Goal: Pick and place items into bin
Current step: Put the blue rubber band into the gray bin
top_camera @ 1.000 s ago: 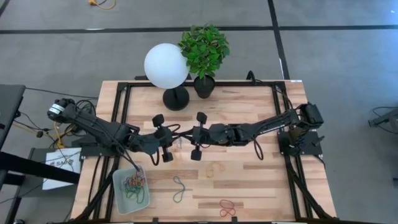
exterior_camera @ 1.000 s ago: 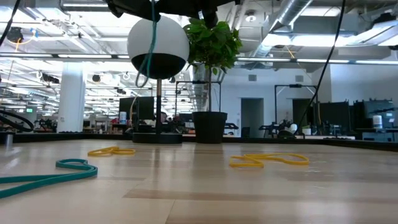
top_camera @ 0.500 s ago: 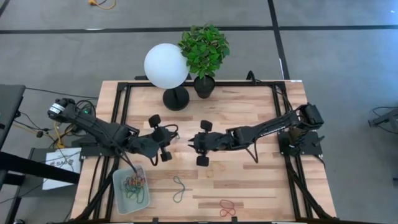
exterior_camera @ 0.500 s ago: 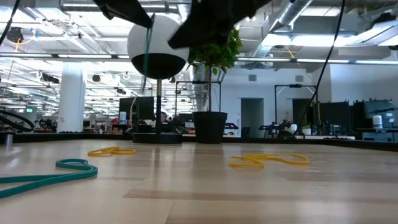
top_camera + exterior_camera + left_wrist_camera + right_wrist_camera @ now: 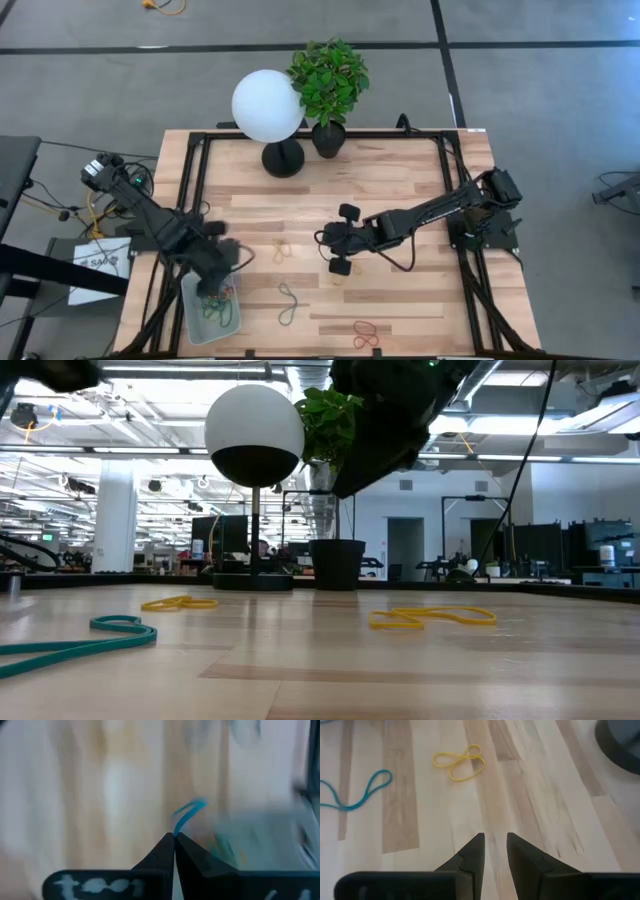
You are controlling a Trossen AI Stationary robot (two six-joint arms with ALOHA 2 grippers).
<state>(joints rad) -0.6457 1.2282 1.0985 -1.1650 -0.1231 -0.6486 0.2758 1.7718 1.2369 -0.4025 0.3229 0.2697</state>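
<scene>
Over the front-left corner of the table [image 5: 400, 190], the left gripper [image 5: 173, 837] hangs above the bin [image 5: 193, 322], its fingers pinched tight on a blue-green rubber band [image 5: 187, 813] that curls up from the tips. That placement suits a drop: the bin already holds a tangle of coloured bands [image 5: 218, 297], and this one looks due to join them.

Near the table's middle, the right gripper [image 5: 494, 851] hovers low with its fingers parted and nothing between them, pointed toward a yellow band [image 5: 459, 761] lying flat on the wood. Empty and spread, it seems lined up for the next pick.

A teal band [image 5: 289, 302] lies loose toward the front edge, and a red band [image 5: 366, 334] closer to the front-right, both apart from the bin and yet to be collected.
</scene>
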